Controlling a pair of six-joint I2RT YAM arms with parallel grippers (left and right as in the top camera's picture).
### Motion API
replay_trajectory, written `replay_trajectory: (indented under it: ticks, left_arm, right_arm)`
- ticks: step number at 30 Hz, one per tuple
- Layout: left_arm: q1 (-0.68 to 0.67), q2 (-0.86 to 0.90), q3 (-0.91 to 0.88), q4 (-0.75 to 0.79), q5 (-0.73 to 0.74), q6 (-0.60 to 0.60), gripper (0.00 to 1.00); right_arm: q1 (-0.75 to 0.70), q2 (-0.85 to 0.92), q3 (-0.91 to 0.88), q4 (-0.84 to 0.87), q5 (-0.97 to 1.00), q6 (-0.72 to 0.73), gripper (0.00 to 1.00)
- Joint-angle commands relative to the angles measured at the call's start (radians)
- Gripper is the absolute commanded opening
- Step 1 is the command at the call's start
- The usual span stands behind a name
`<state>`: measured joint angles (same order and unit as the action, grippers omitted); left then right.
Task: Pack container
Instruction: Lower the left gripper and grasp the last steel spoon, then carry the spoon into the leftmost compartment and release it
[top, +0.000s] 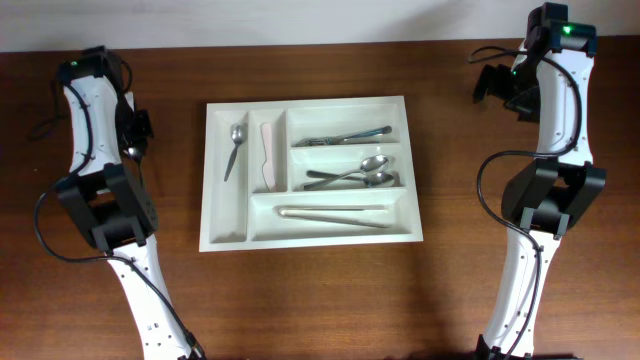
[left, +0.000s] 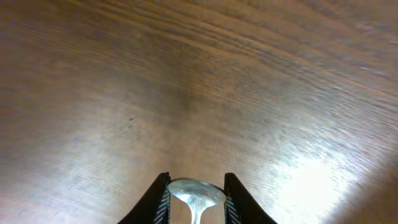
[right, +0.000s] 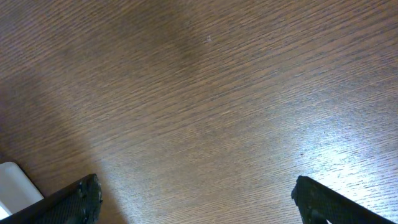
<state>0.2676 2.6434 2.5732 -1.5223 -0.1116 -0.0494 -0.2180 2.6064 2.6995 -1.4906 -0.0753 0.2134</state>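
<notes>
1. My left pincer (left: 196, 179) stands nearly closed over the worktop (top: 330, 300). Its fingers (left: 160, 194) press on either side of the bowl of a spoon (left: 196, 191).
2. The container (top: 300, 101), a white five-compartment cutlery tray, lies mid-worktop, to the right of that pincer and apart from it.
3. A rounded bowl is a poor thing to pinch, so I judge the spoon could pivot or slide out. A firm squeeze and a slow, level carry look wise.
4. I need height enough to clear the tray wall before crossing over it.
5. For a slot, the middle long compartment holds a pair of spoons (top: 355, 176) and the leftmost upright one holds a lone spoon (top: 235, 146). Either seems a fair match.
6. I should turn the handle to run along the chosen compartment, lower close to its floor, then let go.
7. My right pincer (right: 196, 190) gapes fully open and empty at the far side, well clear of the route.
</notes>
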Motion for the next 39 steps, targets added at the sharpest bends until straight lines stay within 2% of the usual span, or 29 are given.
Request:
replay_trajectory:
  ticks: [1, 8, 13, 21, 25, 34, 36, 39]
  left_arm:
    - [0.003, 0.013, 0.093, -0.036, 0.031, 0.001, 0.02]
    - [-0.023, 0.013, 0.276, -0.160, 0.169, 0.000, 0.02]
    - [-0.089, -0.002, 0.316, -0.166, 0.248, -0.006, 0.02]
    - [-0.238, -0.002, 0.316, -0.164, 0.243, -0.017, 0.02]
    - [-0.293, -0.001, 0.314, -0.156, 0.158, -0.017, 0.02]
    - [-0.319, 0.016, 0.305, -0.161, 0.116, -0.044, 0.02]
    - [-0.319, 0.021, 0.305, -0.162, 0.117, -0.044, 0.04]
    - [-0.322, 0.023, 0.305, -0.162, 0.127, -0.043, 0.19]
  right_arm:
    - [0.002, 0.003, 0.018, 0.000, 0.002, 0.013, 0.99]
    - [0.002, 0.003, 0.018, 0.000, 0.002, 0.013, 0.99]
    - [0.002, 0.003, 0.018, 0.000, 0.002, 0.013, 0.99]
    - [0.002, 0.003, 0.018, 0.000, 0.002, 0.013, 0.99]
    - [0.002, 0.003, 0.018, 0.000, 0.002, 0.013, 0.99]
    - [0.002, 0.003, 0.018, 0.000, 0.002, 0.013, 0.99]
    - [0.002, 0.003, 0.018, 0.000, 0.002, 0.013, 0.99]
    - [0.002, 0.003, 0.018, 0.000, 0.002, 0.013, 0.99]
